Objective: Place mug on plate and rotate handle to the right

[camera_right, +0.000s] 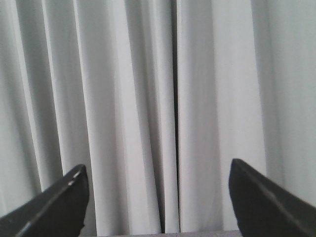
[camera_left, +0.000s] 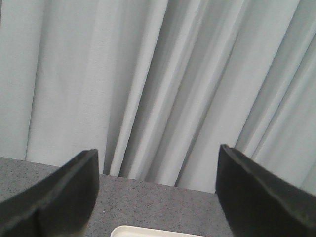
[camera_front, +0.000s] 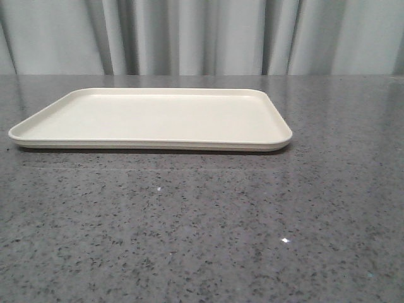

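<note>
The plate (camera_front: 151,117), a flat cream-white rectangular tray with a low rim, lies empty on the grey speckled table in the front view. A corner of the plate (camera_left: 148,231) also shows in the left wrist view. The mug and its handle are out of view in every frame. My left gripper (camera_left: 158,197) is open, its two black fingers wide apart with nothing between them, facing the curtain above the table's far part. My right gripper (camera_right: 158,202) is open too, empty, pointed at the curtain. Neither gripper appears in the front view.
A pale grey pleated curtain (camera_front: 202,38) hangs behind the table's far edge. The grey stone-patterned tabletop (camera_front: 202,227) stretches in front of the plate and to its right.
</note>
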`<state>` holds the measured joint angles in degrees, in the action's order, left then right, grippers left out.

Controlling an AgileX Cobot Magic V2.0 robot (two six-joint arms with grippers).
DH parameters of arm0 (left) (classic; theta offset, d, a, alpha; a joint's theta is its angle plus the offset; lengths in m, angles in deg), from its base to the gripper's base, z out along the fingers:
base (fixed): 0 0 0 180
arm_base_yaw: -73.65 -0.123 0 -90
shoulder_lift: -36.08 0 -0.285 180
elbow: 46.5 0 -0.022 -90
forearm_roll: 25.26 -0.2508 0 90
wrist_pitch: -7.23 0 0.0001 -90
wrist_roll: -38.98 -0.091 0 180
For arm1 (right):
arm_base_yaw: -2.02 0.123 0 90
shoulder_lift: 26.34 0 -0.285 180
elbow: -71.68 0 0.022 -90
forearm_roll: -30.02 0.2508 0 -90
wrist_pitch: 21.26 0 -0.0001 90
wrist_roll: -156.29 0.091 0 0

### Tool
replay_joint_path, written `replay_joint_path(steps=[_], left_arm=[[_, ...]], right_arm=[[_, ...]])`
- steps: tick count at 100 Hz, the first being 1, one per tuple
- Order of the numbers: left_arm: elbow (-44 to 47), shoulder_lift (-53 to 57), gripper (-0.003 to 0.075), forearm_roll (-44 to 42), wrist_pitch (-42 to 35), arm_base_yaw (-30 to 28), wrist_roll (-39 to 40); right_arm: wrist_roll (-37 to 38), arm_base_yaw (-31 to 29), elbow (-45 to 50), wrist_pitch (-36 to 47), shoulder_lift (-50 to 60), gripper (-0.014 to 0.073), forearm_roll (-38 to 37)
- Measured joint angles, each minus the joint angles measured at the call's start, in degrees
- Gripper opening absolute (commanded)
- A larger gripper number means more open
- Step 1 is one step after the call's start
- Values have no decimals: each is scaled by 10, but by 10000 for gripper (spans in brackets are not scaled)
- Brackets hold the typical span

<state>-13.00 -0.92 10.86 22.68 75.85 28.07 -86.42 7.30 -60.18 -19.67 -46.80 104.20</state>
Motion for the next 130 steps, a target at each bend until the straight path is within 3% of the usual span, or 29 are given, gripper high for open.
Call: replay_joint_path(steps=[24,41,89,130], left_arm=[[-12,-1,489,0,2,0,0],[-61,-23,445,-16,47,0,0],[-116,-67,440,-49,81,0,0],[-196,-121,440,-177,188,-1,21]], right_arm=[[0,0,-17,29,-11,600,0],[0,0,-26,50,-11,600,1],[0,0,-30,-32,-15,600,11],[-28,0,-179,-85,-157,600,-76]])
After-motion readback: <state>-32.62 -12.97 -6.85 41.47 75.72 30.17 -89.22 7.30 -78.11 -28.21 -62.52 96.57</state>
